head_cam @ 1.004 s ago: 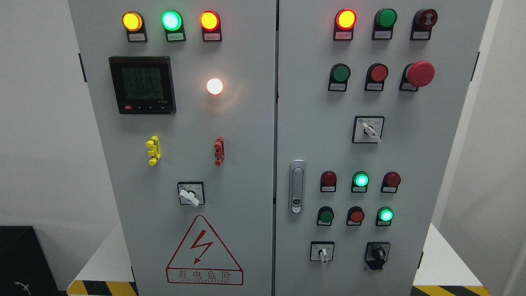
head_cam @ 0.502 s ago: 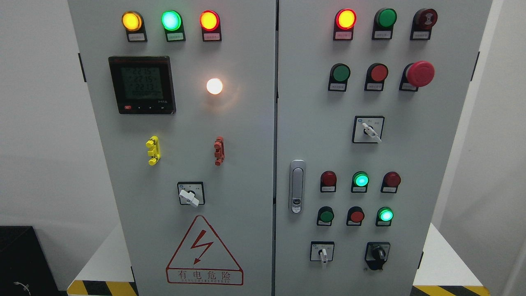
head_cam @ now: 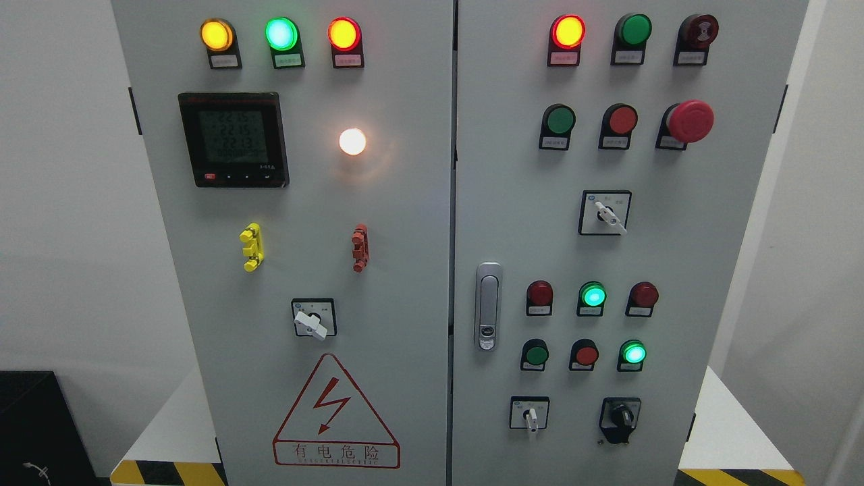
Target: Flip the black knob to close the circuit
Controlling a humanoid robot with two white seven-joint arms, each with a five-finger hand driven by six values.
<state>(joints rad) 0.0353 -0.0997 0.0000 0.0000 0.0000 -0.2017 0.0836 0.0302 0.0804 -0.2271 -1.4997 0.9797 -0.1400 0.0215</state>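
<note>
Beside white selector switch (head_cam: pixel 531 416), black knob (head_cam: pixel 619 418), below lit green lamp (head_cam: pixel 633 353).

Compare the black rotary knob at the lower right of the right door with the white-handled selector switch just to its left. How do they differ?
The black rotary knob is dark all over; the white-handled selector switch has a pale lever on a black-framed white plate. The knob looks bulkier, the lever slimmer. The lever points straight down; the knob's direction is hard to read. Both sit in the bottom row of the right door.
</note>
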